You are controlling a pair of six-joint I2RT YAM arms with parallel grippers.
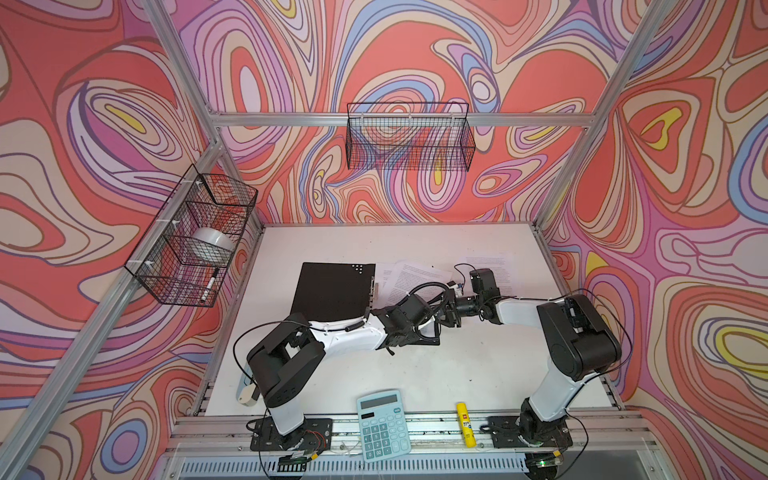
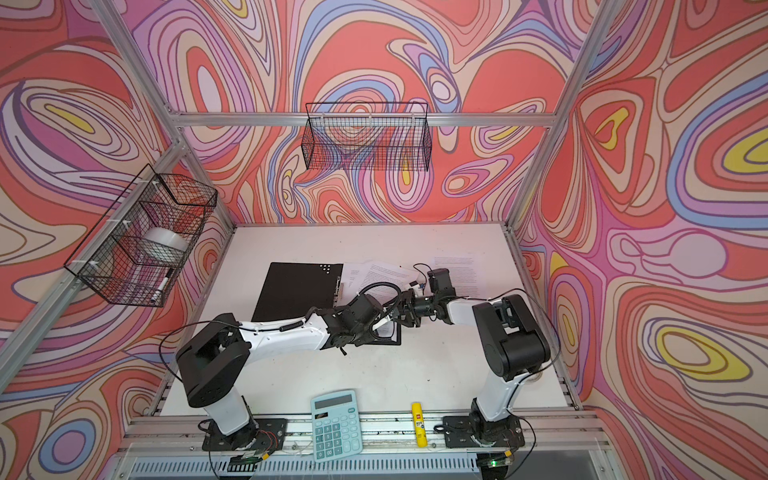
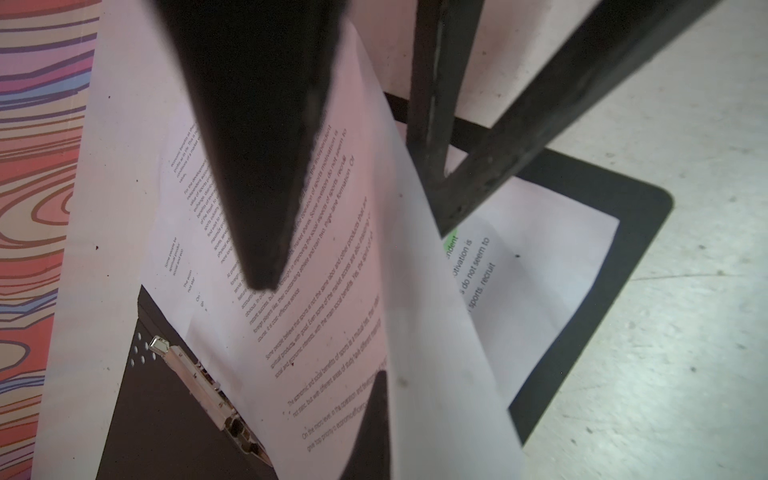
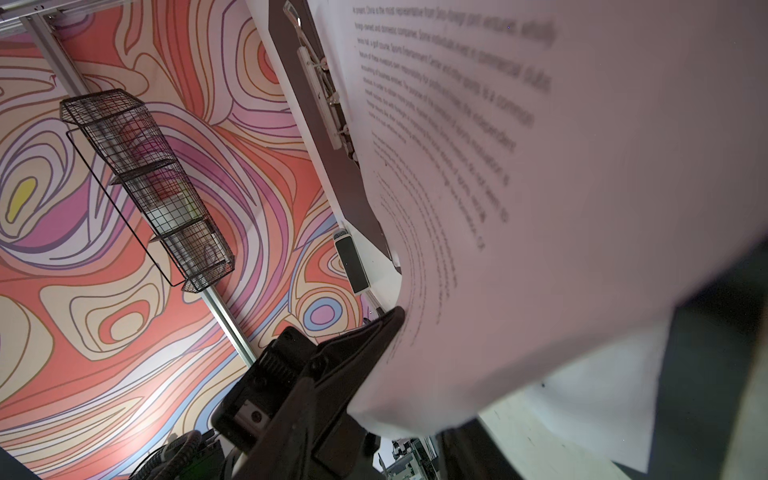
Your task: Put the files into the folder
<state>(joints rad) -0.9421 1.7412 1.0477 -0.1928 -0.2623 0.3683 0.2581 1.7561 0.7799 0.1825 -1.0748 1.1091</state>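
My left gripper [image 4: 395,320] is clamped tight on the edge of a lifted sheet [image 3: 332,270]. In the right wrist view its pinched tips bite right into the curling paper. That lifted sheet arches up over the open folder [image 1: 332,291], which lies flat on the surface [image 1: 457,374], black inside up, with the clip bar [image 3: 195,382] running down its middle.

Under the arch, another printed sheet [image 3: 540,270] lies flat on the folder's right half, with a green highlight [image 3: 451,239] showing on it. More of the files [image 1: 415,272] fan out by the far end of the clip bar, and one page [image 1: 490,266] lies apart from them on my right side.

My right gripper [image 1: 449,316] sits nose to nose with the left one, above the folder's right half. Paper fills its own camera, and its jaws are partly open.

The calculator [image 1: 383,424] and the glue stick [image 1: 465,424] sit along the near edge, well away from the folder.
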